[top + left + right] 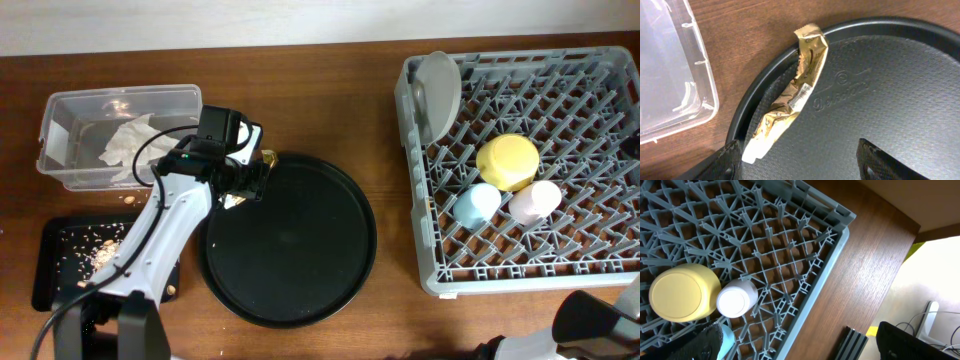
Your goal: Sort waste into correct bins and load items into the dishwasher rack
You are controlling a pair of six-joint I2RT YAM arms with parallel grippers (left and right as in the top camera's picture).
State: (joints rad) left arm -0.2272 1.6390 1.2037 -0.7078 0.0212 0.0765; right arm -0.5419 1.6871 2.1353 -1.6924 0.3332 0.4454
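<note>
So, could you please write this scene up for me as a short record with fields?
clear tub: holds a white napkin
black rectangular tray: holds food scraps
round black tray: gold-brown wrapper lies along its rim
dishwasher rack: grey plate on edge in a corner; yellow bowl bottom up; light-blue cup and pink cup beside it
left gripper: open, over the wrapper
right gripper: open, holding nothing, over the rack's edge
</note>
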